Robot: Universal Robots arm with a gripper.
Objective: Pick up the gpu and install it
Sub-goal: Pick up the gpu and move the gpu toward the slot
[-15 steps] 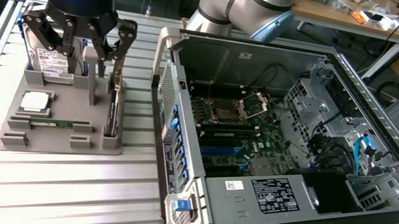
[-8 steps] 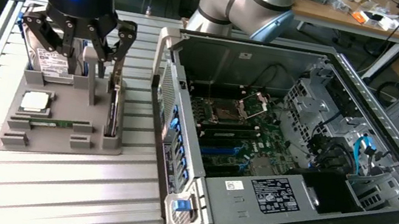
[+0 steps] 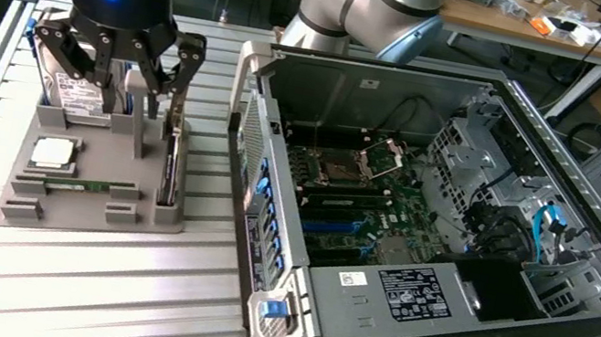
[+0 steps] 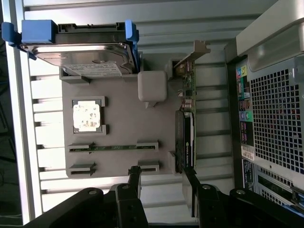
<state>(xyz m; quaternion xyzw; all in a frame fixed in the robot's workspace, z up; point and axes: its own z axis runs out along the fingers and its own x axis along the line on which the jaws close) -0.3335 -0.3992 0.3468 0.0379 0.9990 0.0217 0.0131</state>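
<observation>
My claw [image 3: 125, 73] hangs open and empty over the grey tray [image 3: 83, 209] on the worktop [image 3: 68, 294]. The gpu [image 4: 186, 128] stands on edge in the tray's slot nearest the computer case [image 3: 471, 115]. One finger [image 4: 189, 190] looks in line with the card, not astride it. Dropping so, I'd likely strike its edge.

tool [image 3: 120, 74] spread wide over gray fixture [image 3: 70, 213] | gpu [image 3: 168, 168] on edge in fixture | computer case [image 3: 339, 92] beside
</observation>
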